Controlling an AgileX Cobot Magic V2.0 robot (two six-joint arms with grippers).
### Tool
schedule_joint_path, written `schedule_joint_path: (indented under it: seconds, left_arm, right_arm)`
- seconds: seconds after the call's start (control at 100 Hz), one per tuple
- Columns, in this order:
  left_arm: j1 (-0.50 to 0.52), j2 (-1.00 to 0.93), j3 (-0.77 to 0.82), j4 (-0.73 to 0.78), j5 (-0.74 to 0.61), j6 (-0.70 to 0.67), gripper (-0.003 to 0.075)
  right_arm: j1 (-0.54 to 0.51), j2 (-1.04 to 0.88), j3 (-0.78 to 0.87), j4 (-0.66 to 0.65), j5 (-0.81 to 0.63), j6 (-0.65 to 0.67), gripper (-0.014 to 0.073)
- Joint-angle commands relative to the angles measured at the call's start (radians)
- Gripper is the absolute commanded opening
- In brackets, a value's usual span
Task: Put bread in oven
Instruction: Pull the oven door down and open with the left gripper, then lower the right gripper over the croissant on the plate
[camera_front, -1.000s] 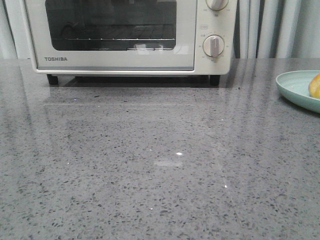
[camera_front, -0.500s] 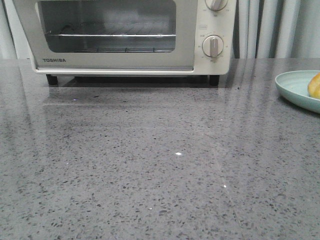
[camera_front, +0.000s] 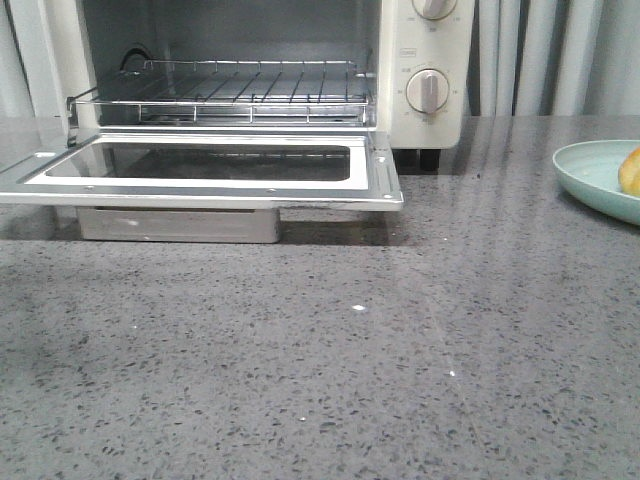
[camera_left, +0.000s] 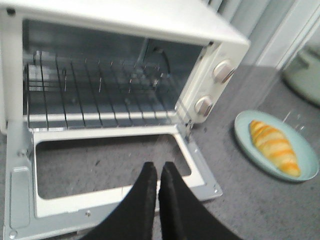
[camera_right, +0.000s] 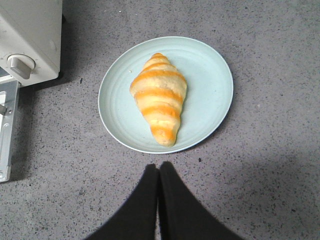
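Since a second ago the oven (camera_front: 420, 60) door (camera_front: 200, 170) is lying fully open, rack exposed. Right gripper (camera_right: 159, 172), fingers pressed together and empty, probably needs opening wide before descending squarely over the bread (camera_right: 159, 102).

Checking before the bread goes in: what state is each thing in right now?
Oven: open, rack bare.
Door: folded down flat.
Bread: lying on the plate, ungripped.
Left gripper: shut, empty, above the door.
Right gripper: shut, empty, near the plate.
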Motion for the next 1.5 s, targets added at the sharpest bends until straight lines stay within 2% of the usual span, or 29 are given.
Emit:
schedule_joint_path:
  seconds: [0.0, 0.21, 0.33, 0.45, 0.57, 0.66, 0.93, 1.16, 1.49]
  left_arm:
    - [-0.01, -0.103, -0.023, 0.012, -0.064, -0.002, -0.0021]
    - [-0.01, -0.288, -0.023, 0.029, -0.05, -0.002, -0.0021]
    - [-0.01, -0.344, -0.023, 0.064, -0.024, -0.002, -0.0021]
    - [-0.01, -0.368, -0.023, 0.072, 0.022, -0.002, -0.0021]
    - [-0.01, -0.368, -0.023, 0.075, 0.054, -0.002, -0.0021]
    - [-0.01, -0.368, -0.023, 0.078, 0.057, -0.002, -0.0021]
    - [-0.01, -0.368, -0.023, 0.103, 0.057, -0.002, -0.0021]
    - [-0.01, -0.368, -0.023, 0.108, 0.055, -0.002, -0.0021]
    - [-0.01, -0.368, -0.023, 0.108, 0.055, -0.002, -0.0021]
  right_arm:
    - [-0.007, 0.028, -0.032, -0.003, -0.051, -0.009, -0.0039]
    - [-0.007, 0.171, -0.05, -0.003, 0.049, -0.073, -0.0037]
    - [-0.007, 0.289, -0.096, -0.003, 0.067, -0.101, -0.0003]
    - [-0.007, 0.396, -0.148, -0.003, 0.069, -0.134, 0.0132]
    - [-0.007, 0.486, -0.198, -0.003, 0.055, -0.134, 0.035]
    - [-0.007, 0.536, -0.228, -0.003, 0.029, -0.134, 0.0435]
    - [-0.007, 0.655, -0.286, -0.003, -0.072, -0.134, 0.0435]
    - [-0.006, 0.747, -0.287, -0.003, -0.085, -0.134, 0.0435]
    - [0.052, 0.853, -0.287, -0.003, -0.153, -0.14, 0.0435]
